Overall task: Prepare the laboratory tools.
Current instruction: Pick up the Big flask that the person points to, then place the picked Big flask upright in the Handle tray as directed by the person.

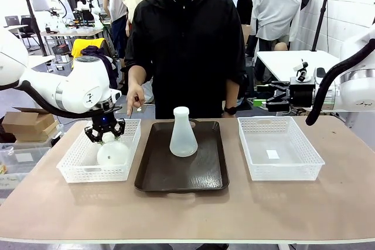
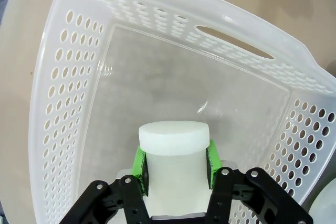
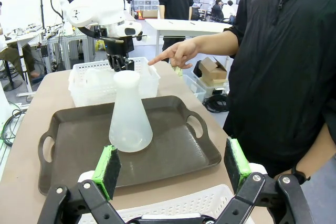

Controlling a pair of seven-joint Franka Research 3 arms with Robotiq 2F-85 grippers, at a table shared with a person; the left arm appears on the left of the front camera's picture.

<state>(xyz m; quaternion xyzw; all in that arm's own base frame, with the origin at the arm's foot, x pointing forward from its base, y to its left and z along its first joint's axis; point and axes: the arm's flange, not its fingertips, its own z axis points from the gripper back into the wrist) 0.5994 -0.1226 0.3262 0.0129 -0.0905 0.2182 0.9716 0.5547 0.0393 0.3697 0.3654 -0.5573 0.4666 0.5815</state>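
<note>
One frosted white conical flask (image 1: 183, 134) stands upright on the dark brown tray (image 1: 153, 175); the right wrist view has the same flask (image 3: 129, 115) ahead of my right gripper (image 3: 172, 174), which is open and empty above the near basket rim. My left gripper (image 1: 104, 129) reaches down into the left white basket (image 1: 75, 169) and is shut on the neck of a second flask (image 1: 113, 153), whose round base faces the front camera. In the left wrist view the green pads (image 2: 139, 162) clamp that flask's neck (image 2: 173, 153) just below its rim.
A person in black stands at the far side, one hand (image 1: 133, 105) pointing a finger down toward the left basket. An empty white basket (image 1: 310, 161) sits right of the tray. Bare tabletop (image 1: 187, 215) runs along the near edge.
</note>
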